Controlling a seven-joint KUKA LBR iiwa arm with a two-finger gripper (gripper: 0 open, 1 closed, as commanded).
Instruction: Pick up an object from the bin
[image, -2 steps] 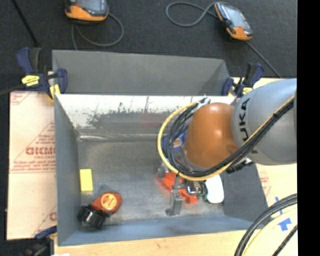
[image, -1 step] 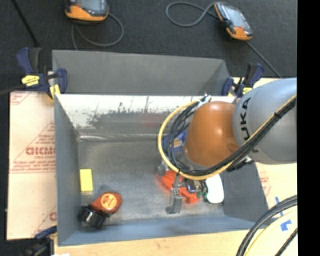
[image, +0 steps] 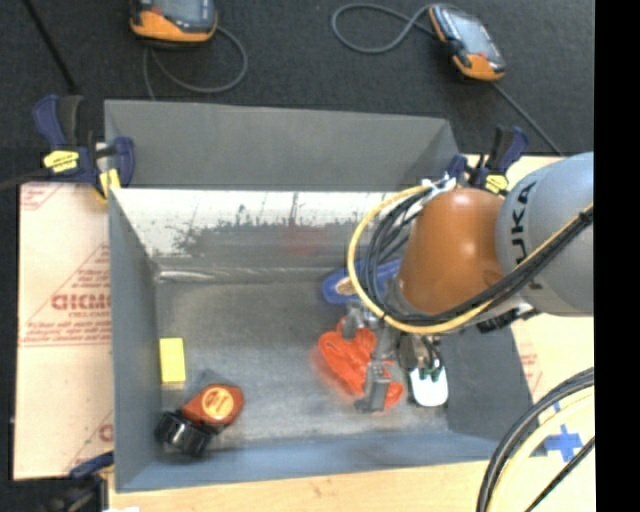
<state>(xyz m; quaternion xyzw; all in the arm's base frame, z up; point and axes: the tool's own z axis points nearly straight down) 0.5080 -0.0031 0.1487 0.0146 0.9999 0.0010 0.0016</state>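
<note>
target: orange crumpled thing (image: 345, 362) — likely light, soft
hold: pinch a raised fold
gripper (image: 377, 390): at its right edge — opening can't be told

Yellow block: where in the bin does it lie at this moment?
In the camera view the yellow block lies on the left of the bin floor, just above the orange-and-black tape measure in the near-left corner.
</note>
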